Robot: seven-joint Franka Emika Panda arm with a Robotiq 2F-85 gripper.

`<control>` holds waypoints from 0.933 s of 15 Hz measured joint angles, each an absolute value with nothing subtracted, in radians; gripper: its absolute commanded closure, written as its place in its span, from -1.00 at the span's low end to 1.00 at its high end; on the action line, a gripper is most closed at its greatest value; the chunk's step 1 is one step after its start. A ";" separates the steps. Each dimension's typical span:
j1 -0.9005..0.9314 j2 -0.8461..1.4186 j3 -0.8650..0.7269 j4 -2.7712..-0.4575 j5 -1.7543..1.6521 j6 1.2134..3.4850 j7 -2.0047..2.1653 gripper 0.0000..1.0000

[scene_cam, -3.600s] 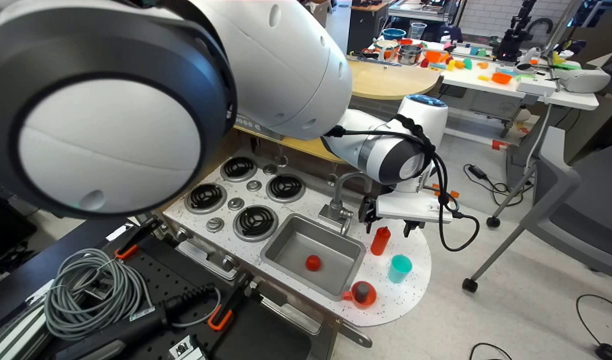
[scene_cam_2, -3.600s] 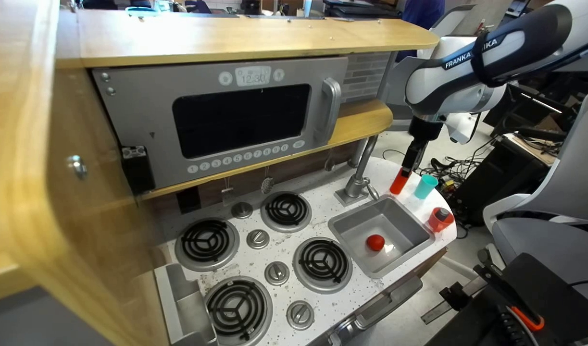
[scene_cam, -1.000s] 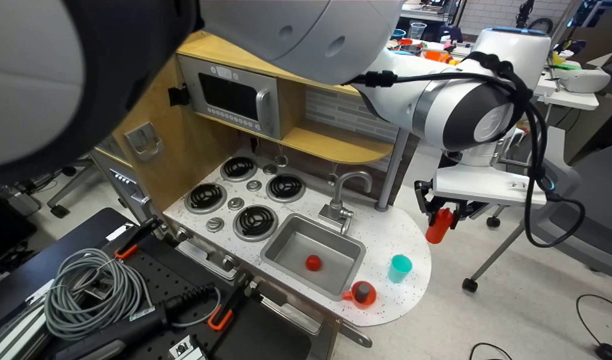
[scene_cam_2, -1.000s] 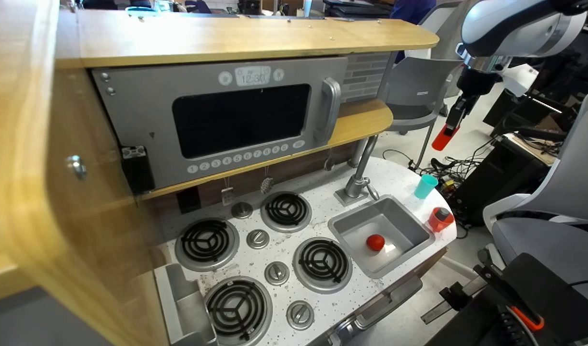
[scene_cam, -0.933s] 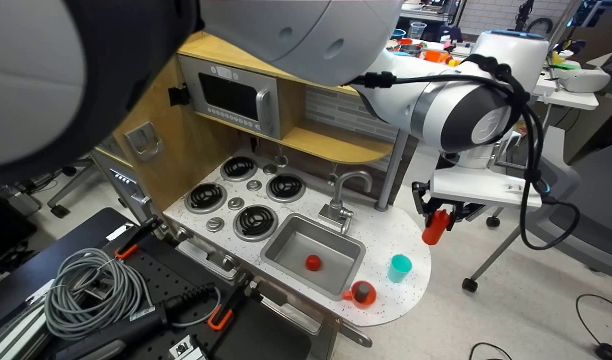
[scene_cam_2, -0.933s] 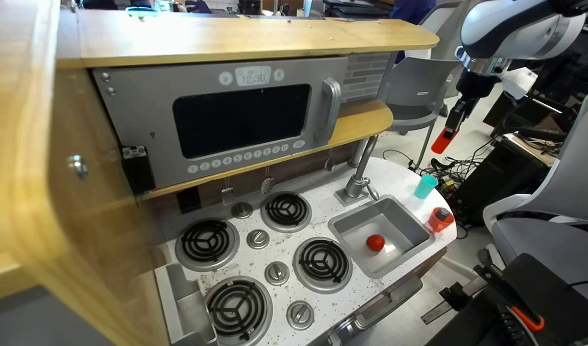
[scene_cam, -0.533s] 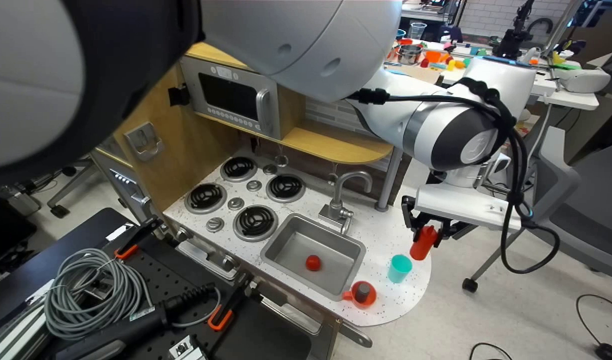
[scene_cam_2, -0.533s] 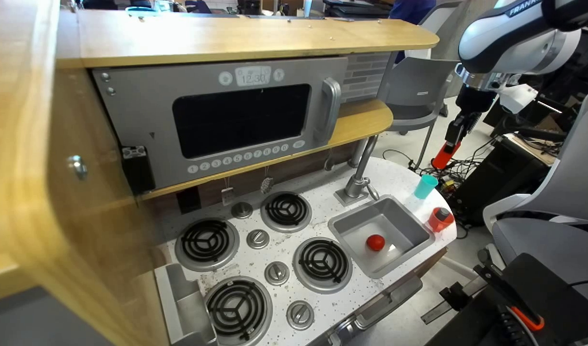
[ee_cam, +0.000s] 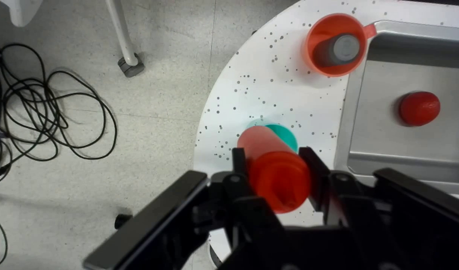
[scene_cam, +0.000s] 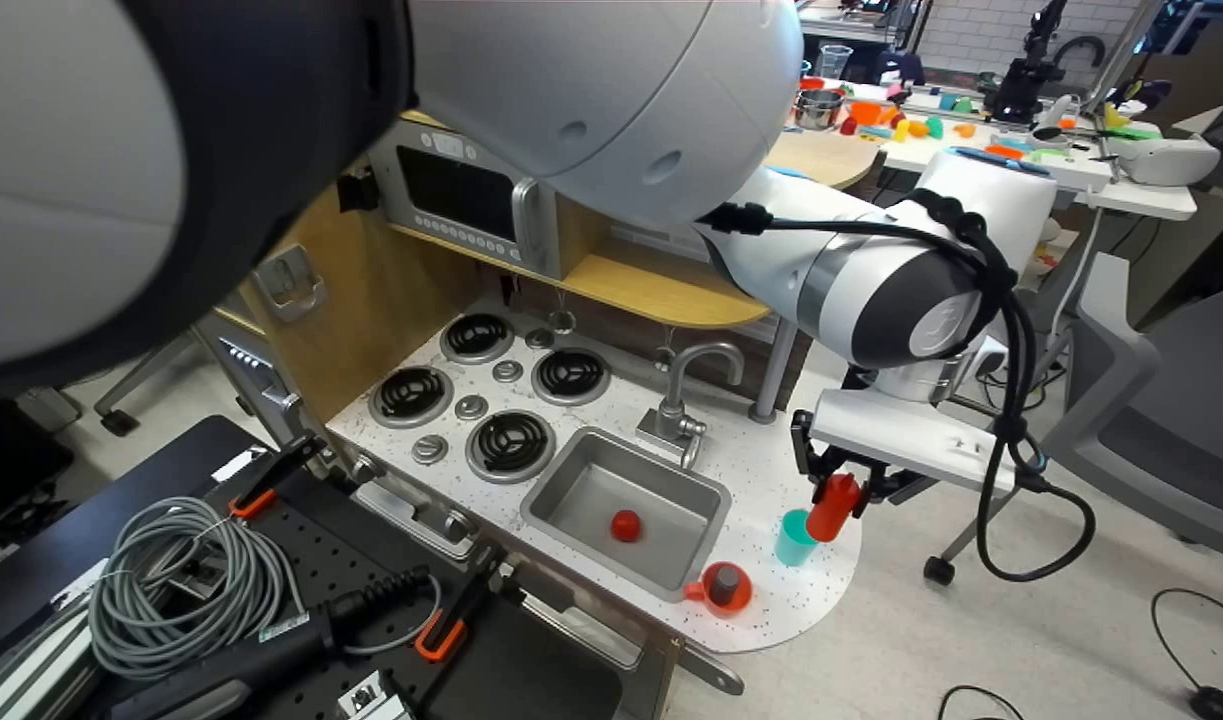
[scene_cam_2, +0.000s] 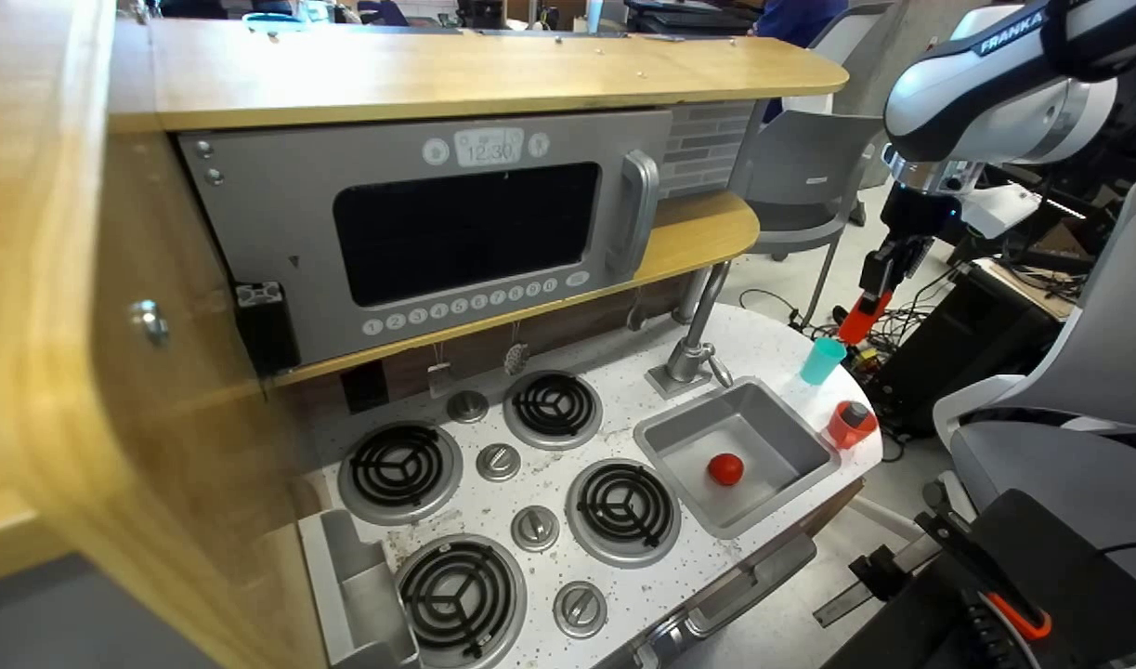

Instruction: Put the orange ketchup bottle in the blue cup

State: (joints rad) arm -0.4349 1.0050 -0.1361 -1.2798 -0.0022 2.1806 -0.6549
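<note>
The orange ketchup bottle (scene_cam: 832, 512) hangs tilted in my gripper (ee_cam: 273, 165), which is shut on it near the cap end. Both fingers press against its sides in the wrist view. The blue cup (scene_cam_2: 822, 362) stands upright on the counter by the rounded edge. In an exterior view the bottle's base overlaps the cup's right side; in an exterior view the bottle (scene_cam_2: 862, 321) shows just up and right of the cup's rim. Seen from the wrist, the bottle covers most of the cup (ee_cam: 285, 135), so the gap between them is hard to judge.
An orange mug (ee_cam: 336, 45) with a grey object inside stands beside the sink (scene_cam: 571, 500). A red round object (scene_cam: 626, 525) lies in the basin. The tap (scene_cam: 676, 400) and a shelf post (scene_cam: 774, 370) rise behind. A grey chair (scene_cam: 1151, 400) is beyond the counter.
The bottle stood on the counter at first and was then lifted in the gripper. Over the last second, gripper and bottle have come lower and closer to the cup, which has stayed put.
</note>
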 measured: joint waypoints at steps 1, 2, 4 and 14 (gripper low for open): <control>-0.437 1.007 -0.134 -1.280 -0.002 2.181 -0.652 0.72; -0.440 1.010 -0.130 -1.280 -0.002 2.182 -0.649 0.72; -0.442 1.020 -0.125 -1.280 -0.002 2.190 -0.644 0.72; -0.442 1.052 -0.107 -1.274 -0.004 2.260 -0.640 0.72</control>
